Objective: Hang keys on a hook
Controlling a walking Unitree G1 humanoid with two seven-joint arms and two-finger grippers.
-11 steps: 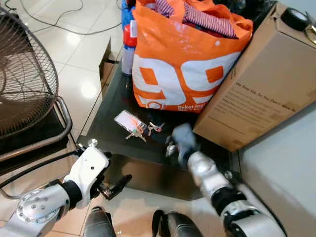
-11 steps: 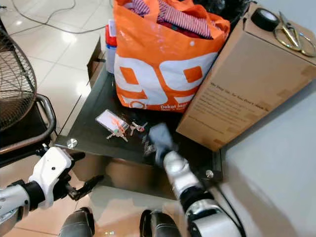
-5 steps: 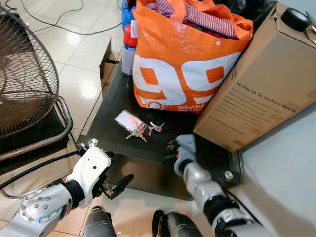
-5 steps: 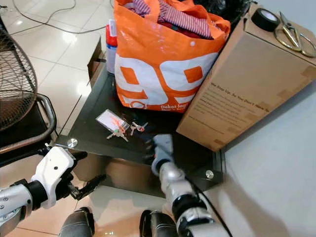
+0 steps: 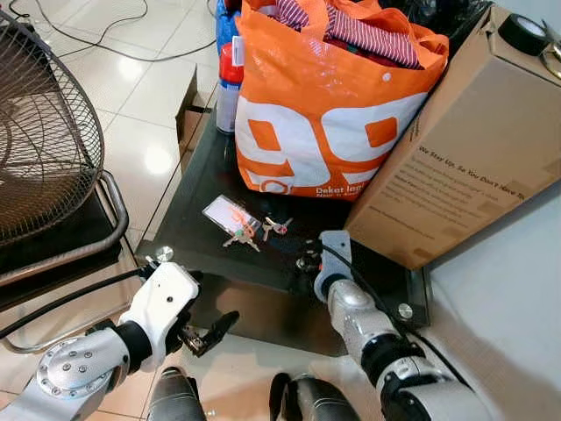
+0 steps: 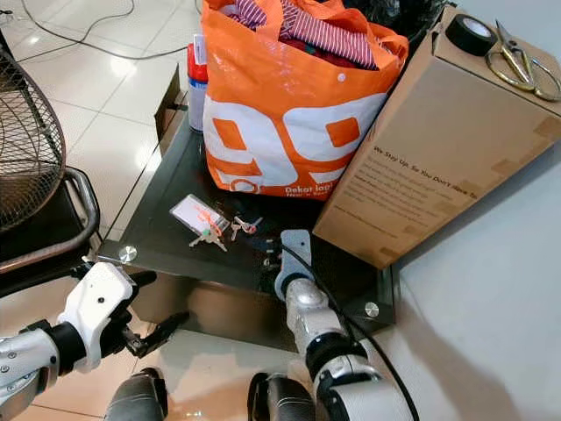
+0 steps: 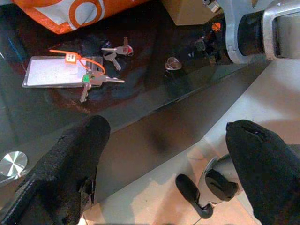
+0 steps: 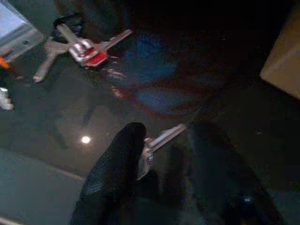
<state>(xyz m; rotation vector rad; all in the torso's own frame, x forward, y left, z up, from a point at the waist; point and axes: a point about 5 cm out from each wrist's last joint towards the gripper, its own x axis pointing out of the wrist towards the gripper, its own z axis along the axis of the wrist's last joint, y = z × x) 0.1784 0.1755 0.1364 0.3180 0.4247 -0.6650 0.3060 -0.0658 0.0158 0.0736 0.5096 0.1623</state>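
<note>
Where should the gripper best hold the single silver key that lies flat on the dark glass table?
Probably at its round head, from above. The single key lies flat on the glass table, so only its thin edges offer grip. The right gripper already straddles it.

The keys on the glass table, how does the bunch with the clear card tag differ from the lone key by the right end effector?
The tagged bunch holds several keys tied to a clear card with an orange strap; the lone key is single and bare. The bunch lies untouched nearer the orange bag; the lone key lies against a finger of the right end effector. Both are silver and lie flat on the table.
</note>
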